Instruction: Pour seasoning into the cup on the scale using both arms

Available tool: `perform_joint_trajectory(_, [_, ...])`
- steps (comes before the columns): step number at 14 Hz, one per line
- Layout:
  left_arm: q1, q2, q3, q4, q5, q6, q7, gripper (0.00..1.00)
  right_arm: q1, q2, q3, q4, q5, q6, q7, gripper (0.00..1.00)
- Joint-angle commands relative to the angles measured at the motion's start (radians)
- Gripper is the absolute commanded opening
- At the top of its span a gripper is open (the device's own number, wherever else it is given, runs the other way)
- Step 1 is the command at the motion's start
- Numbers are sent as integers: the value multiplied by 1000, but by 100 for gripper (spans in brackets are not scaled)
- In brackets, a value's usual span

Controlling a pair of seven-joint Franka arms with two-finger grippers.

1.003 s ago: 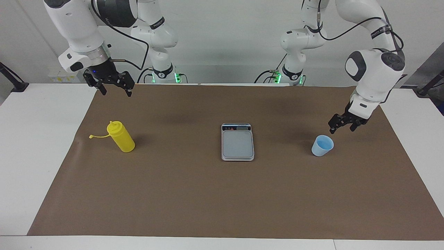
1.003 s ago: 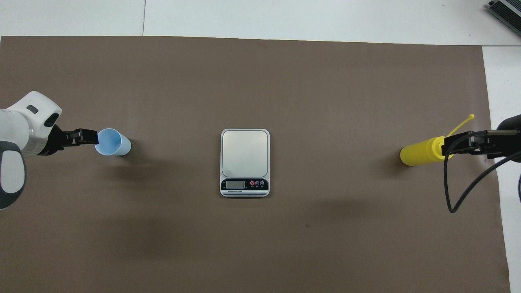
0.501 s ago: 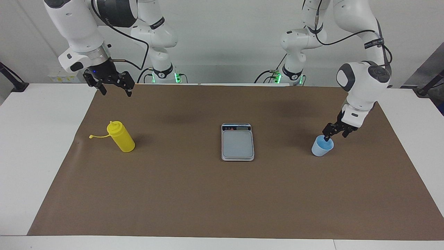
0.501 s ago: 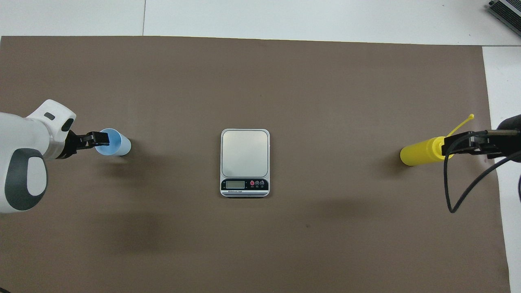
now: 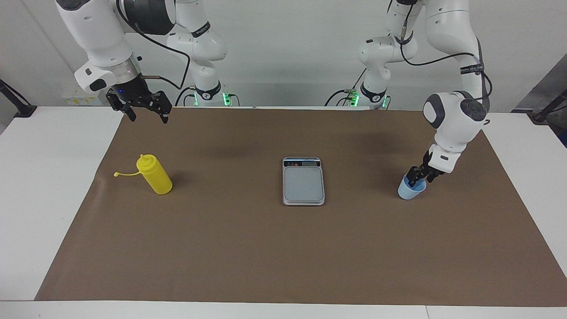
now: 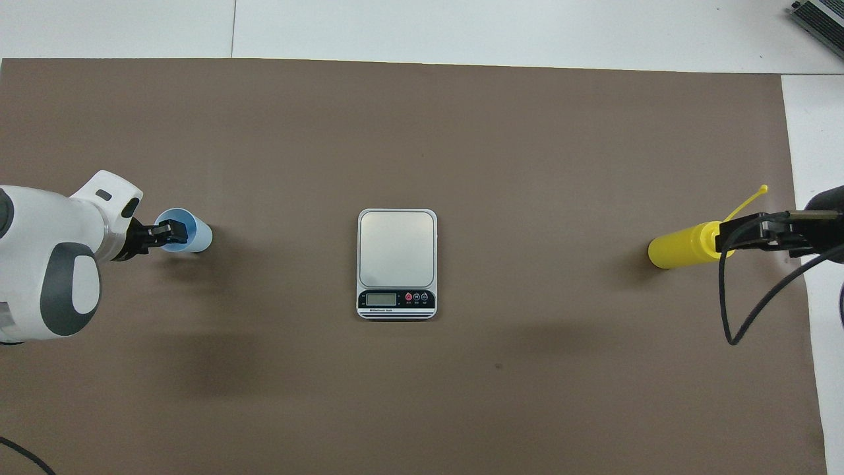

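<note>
One light-blue tapered cup (image 5: 411, 190), upright, open-topped

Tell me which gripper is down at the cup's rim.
The left gripper reaches the rim of the blue cup. The right gripper waits raised, well above the yellow bottle.

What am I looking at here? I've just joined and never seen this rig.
Two white robot arms work at a table under a brown mat. One picture faces the robots; the other looks down from above them. On the mat: a scale in the middle, a yellow bottle toward the right arm's end, a blue cup toward the left arm's end. The left gripper is down at the cup's rim, one finger inside. The right gripper waits open in the air, holding nothing.
</note>
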Motion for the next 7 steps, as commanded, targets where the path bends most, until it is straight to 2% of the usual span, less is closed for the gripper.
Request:
perform_joint_trajectory(1, [-16,-1,1,-1,-6,5,-12,0,-13,-8,6,-8,-1,-10,-17,100])
perform_joint_trajectory(7, [-19,16,-4,178,-4,-171,-4,0,-13,-10,6,-8,-1,-10,-17,100])
